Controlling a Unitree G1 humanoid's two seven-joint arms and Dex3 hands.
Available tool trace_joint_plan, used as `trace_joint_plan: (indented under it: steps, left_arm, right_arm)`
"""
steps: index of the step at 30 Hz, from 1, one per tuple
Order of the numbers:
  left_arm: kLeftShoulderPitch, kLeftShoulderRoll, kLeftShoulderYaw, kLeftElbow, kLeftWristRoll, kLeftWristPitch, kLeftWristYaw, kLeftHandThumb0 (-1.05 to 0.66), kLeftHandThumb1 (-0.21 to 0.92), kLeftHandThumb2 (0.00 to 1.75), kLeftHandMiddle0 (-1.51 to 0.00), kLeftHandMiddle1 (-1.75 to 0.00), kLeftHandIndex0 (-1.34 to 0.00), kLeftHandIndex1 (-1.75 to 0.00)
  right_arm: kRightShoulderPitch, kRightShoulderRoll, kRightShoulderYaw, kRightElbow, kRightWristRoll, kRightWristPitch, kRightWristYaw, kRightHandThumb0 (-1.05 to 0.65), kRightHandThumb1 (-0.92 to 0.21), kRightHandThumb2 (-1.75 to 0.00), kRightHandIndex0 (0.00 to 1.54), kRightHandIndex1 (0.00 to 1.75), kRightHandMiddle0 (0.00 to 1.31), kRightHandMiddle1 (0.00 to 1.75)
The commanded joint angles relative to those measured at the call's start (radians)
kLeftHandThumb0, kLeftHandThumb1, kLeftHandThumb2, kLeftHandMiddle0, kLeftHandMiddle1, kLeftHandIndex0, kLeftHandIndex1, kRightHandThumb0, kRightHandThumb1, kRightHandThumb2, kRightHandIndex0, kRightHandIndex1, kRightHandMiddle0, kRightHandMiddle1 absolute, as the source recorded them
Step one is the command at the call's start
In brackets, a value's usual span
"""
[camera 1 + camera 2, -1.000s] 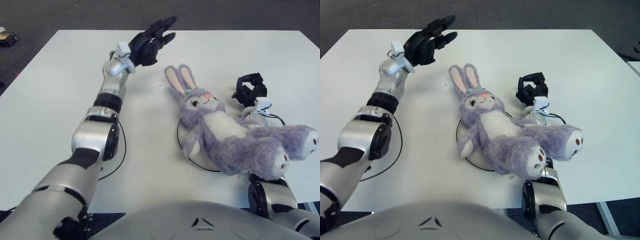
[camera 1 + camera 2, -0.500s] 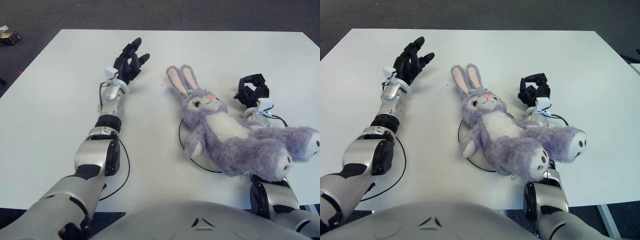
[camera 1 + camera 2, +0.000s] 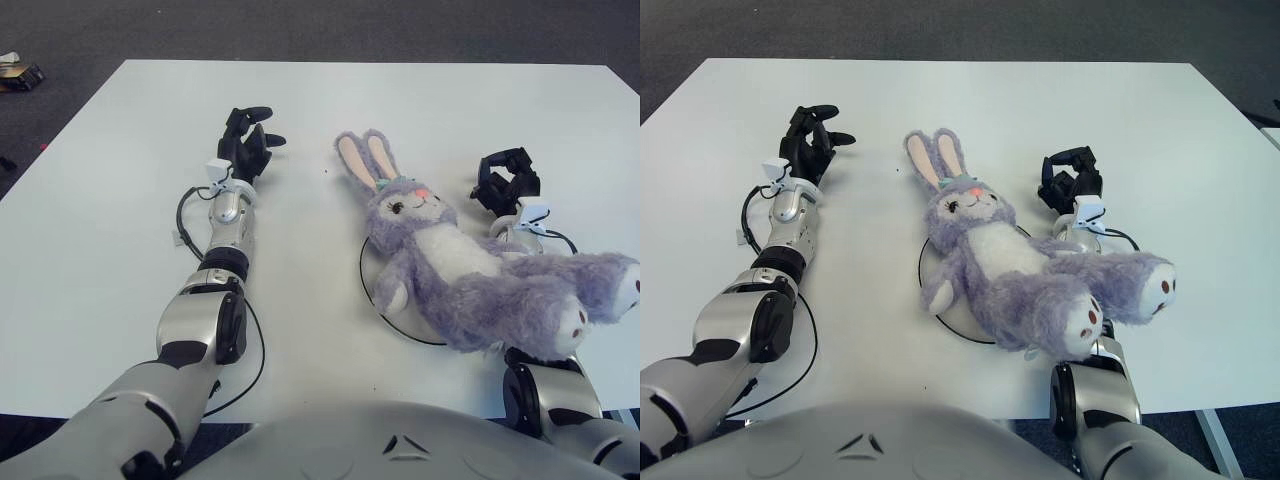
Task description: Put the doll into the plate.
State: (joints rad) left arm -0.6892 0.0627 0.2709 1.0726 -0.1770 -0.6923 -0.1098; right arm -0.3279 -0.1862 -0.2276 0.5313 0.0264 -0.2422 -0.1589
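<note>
My left hand has come back down and toward me over the last second: it was reaching high and far across the white table, fingers stretched out, and it now sits low near the tabletop with the forearm laid out along it. Its fingers are loosely curled and hold nothing. Whether the hand touches the table I cannot tell.

The doll, a purple plush rabbit, lies to the right of that hand, well apart from it, on its back. Its torso covers the plate, of which only a thin dark rim shows at the doll's left side. The ears point away from me past the rim, and the legs trail off over my right forearm.

My right hand shows just beyond the doll's right shoulder, close beside its head, fingers curled and clear of the plush, gripping nothing.

The doll itself has barely shifted while the left arm pulled back. I read that as a release already made and the arm retiring: the toy seems to be resting in the plate, so the task looks essentially done, with only the overhanging legs open to question.
</note>
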Motion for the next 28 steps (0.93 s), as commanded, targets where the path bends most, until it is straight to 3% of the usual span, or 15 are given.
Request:
trace_joint_plan:
  steps: [1,16,28]
  left_arm:
    - [0.046,-0.025,0.005,0.033,-0.008,-0.006,-0.008,-0.35,0.92,0.47,-0.67,-1.74,-0.24,-1.71]
    - [0.083,-0.051,0.002,0.055,-0.004,-0.054,-0.028,-0.35,0.92,0.50,-0.76,-1.75,-0.22,-1.74]
    - [0.118,-0.059,0.009,0.016,-0.016,-0.048,-0.027,-0.35,0.90,0.53,-0.76,-1.75,-0.22,-1.75]
  right_arm:
    - [0.074,0.013,-0.004,0.069,0.008,0.036,0.008,-0.37,-0.74,-0.75,0.83,1.75,0.31,1.75]
    - [0.078,0.007,-0.015,0.081,0.011,0.018,0.025,-0.38,-0.73,-0.78,0.83,1.75,0.32,1.75]
    - [0.078,0.003,-0.018,0.085,0.011,0.013,0.031,-0.38,-0.71,-0.79,0.83,1.75,0.33,1.75]
